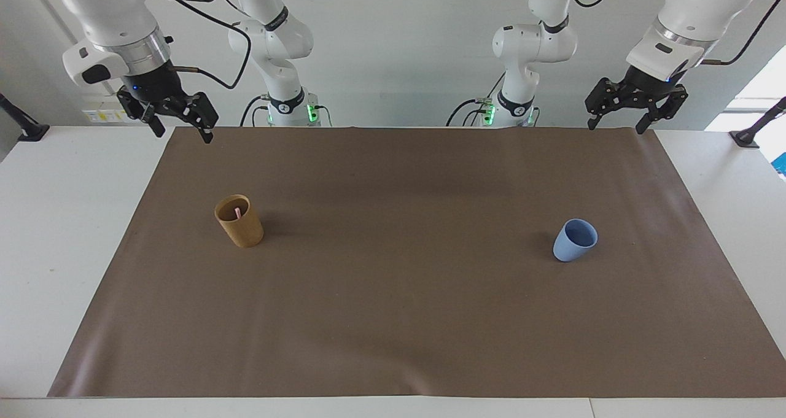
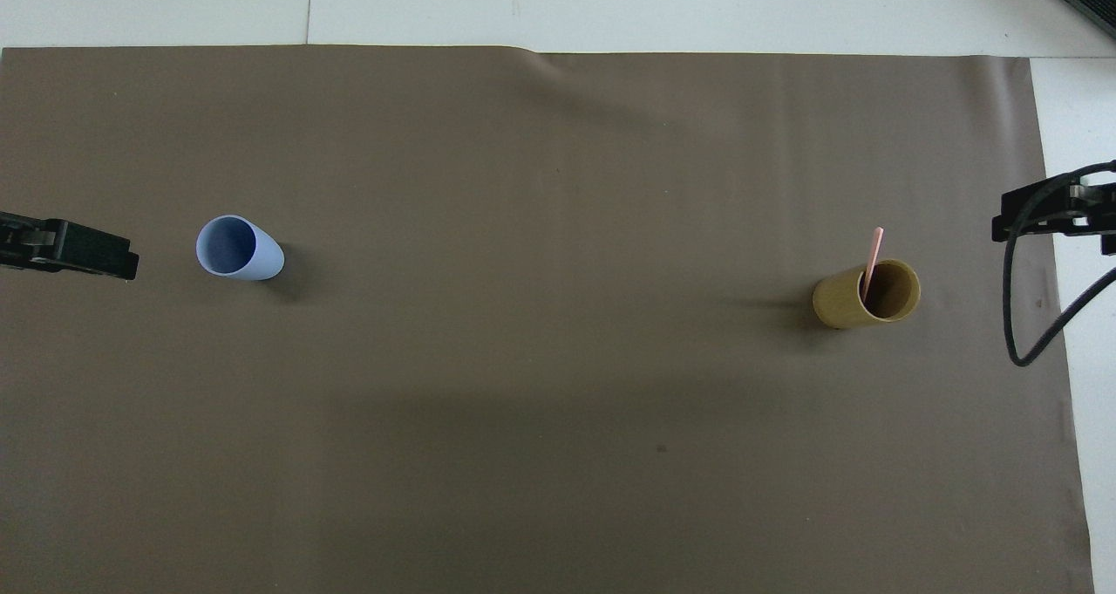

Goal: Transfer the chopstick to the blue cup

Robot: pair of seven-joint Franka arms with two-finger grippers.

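From the facing view, a white table (image 1: 61,234) is seen, covered by a brown paper mat (image 1: 393,295). A tan-brown wooden cylindrical cup (image 1: 241,223) stands upright on the mat toward the right arm's end. A thin pale-pink chopstick (image 1: 237,212) is seen inside it. A small light-blue tapered cup (image 1: 575,240) stands toward the left arm's end, well apart. The right hand (image 1: 183,129) hangs raised over its own end of the mat, fingers apart, nothing held. The left hand (image 1: 617,122) hangs likewise, fingers spread and empty.

From the overhead view, the chopstick (image 2: 873,258) is shown leaning on the wooden cup's (image 2: 859,302) rim, its tip poking out. The blue cup (image 2: 237,249) holds nothing. Only parts of the left hand (image 2: 87,252) and right hand (image 2: 1046,215) are seen at the frame's edges.
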